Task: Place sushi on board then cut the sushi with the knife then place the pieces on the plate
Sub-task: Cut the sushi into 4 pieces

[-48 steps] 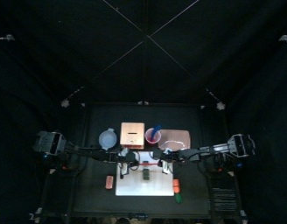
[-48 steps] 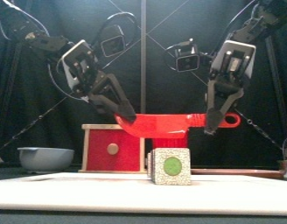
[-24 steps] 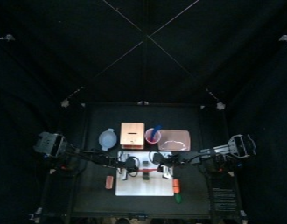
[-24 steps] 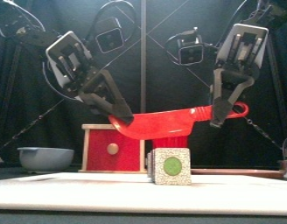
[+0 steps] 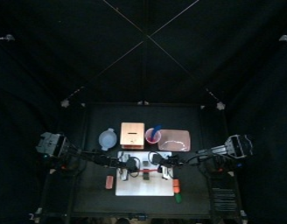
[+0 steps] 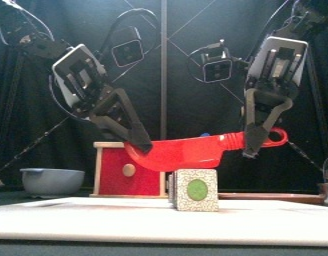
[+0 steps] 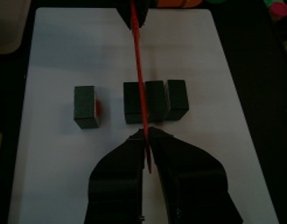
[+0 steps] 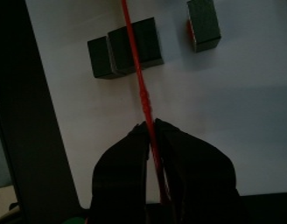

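Observation:
A red toy knife hangs over the white cutting board, its blade end lower on the left and its handle end higher on the right. My left gripper is shut on the blade end and my right gripper is shut on the handle end. Below the knife stands the sushi roll, its green-centred end facing the front. In the left wrist view the red knife runs above a joined group of dark blocks, with one block standing apart. The right wrist view shows the blade across the joined blocks.
A wooden box with a red drawer front and a blue-grey bowl stand behind the board at the left. The pink tray and a red cup lie at the back. Small toy foods sit beside the board.
The knife has come down closer to the sushi and tilted, blade end dropping on the left. Both grippers kept their hold and moved down with it.

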`<state>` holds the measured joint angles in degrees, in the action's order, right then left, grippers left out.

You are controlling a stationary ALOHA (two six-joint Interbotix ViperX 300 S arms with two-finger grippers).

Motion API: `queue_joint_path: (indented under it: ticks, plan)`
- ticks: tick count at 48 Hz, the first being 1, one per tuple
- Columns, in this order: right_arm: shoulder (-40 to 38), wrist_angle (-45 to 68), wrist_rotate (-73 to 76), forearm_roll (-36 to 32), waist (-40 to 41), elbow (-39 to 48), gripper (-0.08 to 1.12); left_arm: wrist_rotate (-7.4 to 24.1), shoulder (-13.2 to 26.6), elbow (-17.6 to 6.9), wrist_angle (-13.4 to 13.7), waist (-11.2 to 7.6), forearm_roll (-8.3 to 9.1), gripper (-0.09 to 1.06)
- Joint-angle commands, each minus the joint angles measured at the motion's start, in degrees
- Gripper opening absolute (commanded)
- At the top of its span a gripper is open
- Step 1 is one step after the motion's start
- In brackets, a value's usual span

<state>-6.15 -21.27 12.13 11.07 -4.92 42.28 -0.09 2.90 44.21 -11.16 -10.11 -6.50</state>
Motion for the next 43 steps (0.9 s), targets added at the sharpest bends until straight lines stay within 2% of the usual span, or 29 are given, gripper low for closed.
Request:
queue_joint_path:
  ticks: [1, 19, 43]
  plan:
    - [-0.8, 0.1, 0.2, 0.2, 0.1, -0.5, 0.51, 0.1, -0.4, -1.1, -0.2, -0.44, 0.00, 0.52]
    - [-0.3, 0.2, 0.2, 0.7, -0.4, -0.4, 0.51, 0.0, 0.2, -1.2, -0.3, -0.44, 0.00, 0.52]
    - [4.0, 0.4, 0.2, 0.7, -0.8, -0.3, 0.51, -0.1, 4.1, -2.5, -0.2, -0.44, 0.00, 0.52]
